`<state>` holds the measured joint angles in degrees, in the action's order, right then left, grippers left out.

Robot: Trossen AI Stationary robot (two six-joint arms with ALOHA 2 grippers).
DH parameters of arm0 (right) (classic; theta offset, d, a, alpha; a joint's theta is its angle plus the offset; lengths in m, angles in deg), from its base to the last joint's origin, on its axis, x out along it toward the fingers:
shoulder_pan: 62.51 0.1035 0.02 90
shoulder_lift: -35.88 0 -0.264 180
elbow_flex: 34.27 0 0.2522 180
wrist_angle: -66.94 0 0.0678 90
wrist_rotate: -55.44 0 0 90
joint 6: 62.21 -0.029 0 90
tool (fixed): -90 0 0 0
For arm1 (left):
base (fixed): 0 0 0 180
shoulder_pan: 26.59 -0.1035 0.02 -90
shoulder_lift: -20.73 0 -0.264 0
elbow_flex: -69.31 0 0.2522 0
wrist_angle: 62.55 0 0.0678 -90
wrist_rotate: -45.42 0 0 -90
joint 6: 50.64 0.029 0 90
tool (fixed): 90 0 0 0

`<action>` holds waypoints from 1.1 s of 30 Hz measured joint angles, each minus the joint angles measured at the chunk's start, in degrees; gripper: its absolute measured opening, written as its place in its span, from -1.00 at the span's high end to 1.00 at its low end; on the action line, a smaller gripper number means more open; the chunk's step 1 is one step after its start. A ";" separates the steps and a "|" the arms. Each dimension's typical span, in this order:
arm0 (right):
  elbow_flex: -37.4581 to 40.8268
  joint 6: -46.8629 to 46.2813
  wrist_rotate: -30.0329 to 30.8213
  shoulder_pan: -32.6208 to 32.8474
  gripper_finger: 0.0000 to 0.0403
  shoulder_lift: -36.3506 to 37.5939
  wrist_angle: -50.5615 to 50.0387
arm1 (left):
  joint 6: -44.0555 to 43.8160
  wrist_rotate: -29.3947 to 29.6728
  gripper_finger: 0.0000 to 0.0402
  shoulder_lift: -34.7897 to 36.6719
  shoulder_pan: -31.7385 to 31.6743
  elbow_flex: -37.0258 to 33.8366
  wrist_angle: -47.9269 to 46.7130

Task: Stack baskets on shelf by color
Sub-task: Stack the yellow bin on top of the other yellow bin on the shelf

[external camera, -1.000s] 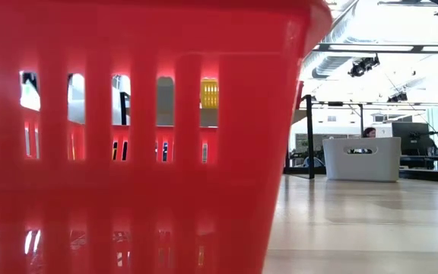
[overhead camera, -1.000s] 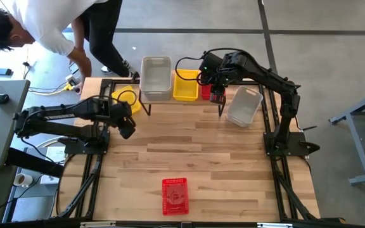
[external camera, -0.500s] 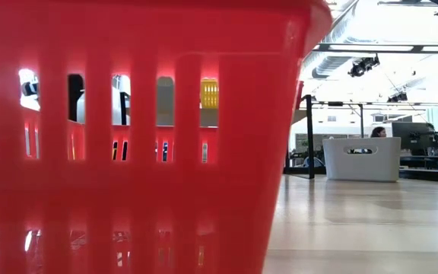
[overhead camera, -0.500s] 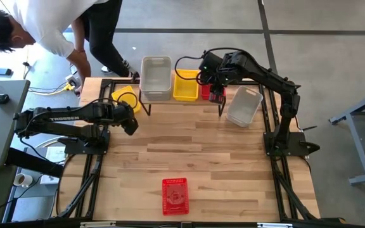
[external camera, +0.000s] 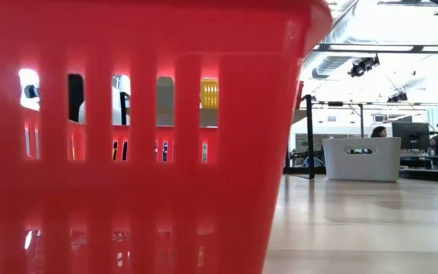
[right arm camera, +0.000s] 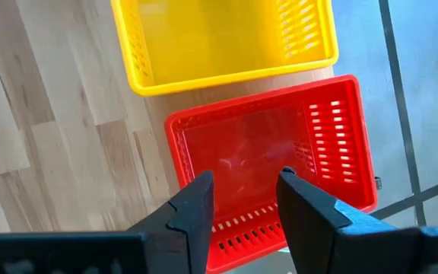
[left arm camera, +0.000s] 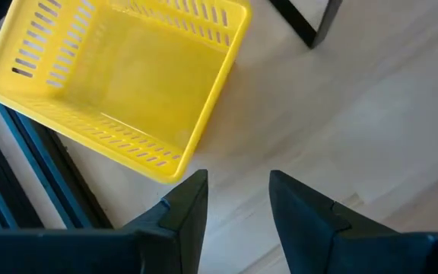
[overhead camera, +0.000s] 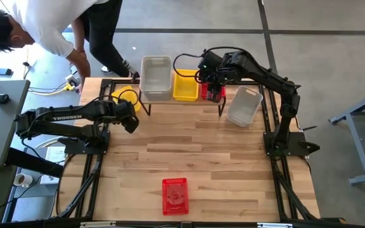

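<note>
Right gripper [right arm camera: 242, 194] hovering empty, fingers apart, over red basket [right arm camera: 272, 152] on shelf [overhead camera: 182, 101]. Left gripper [left arm camera: 234, 202] spread near yellow basket [left arm camera: 120, 84] on bench; probably grabbing that next.

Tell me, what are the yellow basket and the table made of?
The yellow basket looks like plastic: one smooth, slightly glossy moulded piece with rows of neat slots in its sides. The table looks like wood: pale planks laid side by side, with streaky grain and a dull finish. It might be solid wood or just a wooden top layer; that cannot be told from here.
</note>
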<state>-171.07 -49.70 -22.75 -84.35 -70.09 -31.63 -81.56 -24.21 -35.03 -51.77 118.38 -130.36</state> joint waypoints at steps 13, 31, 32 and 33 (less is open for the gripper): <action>0.00 -5.08 -0.37 0.01 0.36 0.00 0.03 | 2.65 1.28 0.35 -7.69 -4.20 0.00 0.73; 0.00 -6.29 -1.16 0.10 0.36 0.00 0.04 | 1.75 4.74 0.35 -14.36 -4.16 0.02 1.96; 0.00 -6.29 -1.16 0.10 0.36 0.00 0.06 | 1.80 4.73 0.35 -14.85 -4.16 0.02 2.06; 0.00 -6.29 -1.16 0.10 0.36 0.00 0.06 | 1.98 4.73 0.35 -15.32 -4.16 0.02 2.32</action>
<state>-171.07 -55.99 -23.91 -84.24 -70.09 -31.57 -79.59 -19.48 -50.35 -55.93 118.40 -128.04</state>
